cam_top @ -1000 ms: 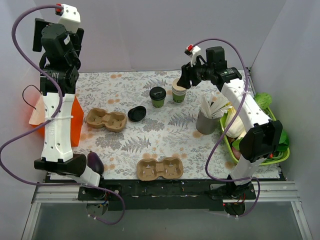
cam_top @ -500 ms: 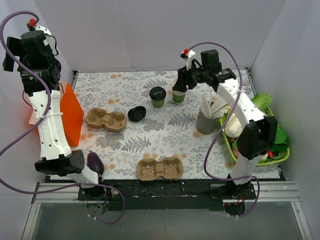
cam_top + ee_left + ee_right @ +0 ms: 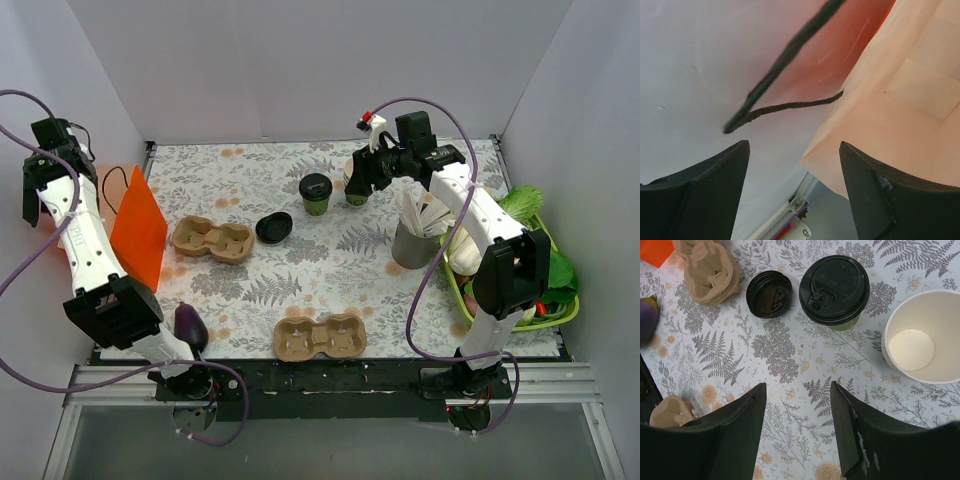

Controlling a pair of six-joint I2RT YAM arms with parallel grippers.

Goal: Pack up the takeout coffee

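The right fingers [image 3: 797,410] are hovering spread apart over the fern-printed tabletop [image 3: 300,280], gripping nothing, with only bare print showing between them. The takeout coffee [image 3: 834,290], a green cup under a round black lid, is standing upright on the tabletop just ahead of these fingers, out past their tips and a little toward the right-hand finger, not touching either one. A loose black lid [image 3: 769,293] is lying ahead of the left-hand finger, just beside the coffee. A lidless cream cup [image 3: 920,337] is sitting outside the right-hand finger, close by the coffee's other side. A cardboard cup carrier [image 3: 710,267] is resting farther off beyond the loose lid. The left fingers [image 3: 794,165] are hanging open and empty too, well apart from the coffee, near the side wall. An orange paper bag [image 3: 900,100] is rising just past the right-hand one of them, its black cord handle [image 3: 785,60] looping ahead of the gap.
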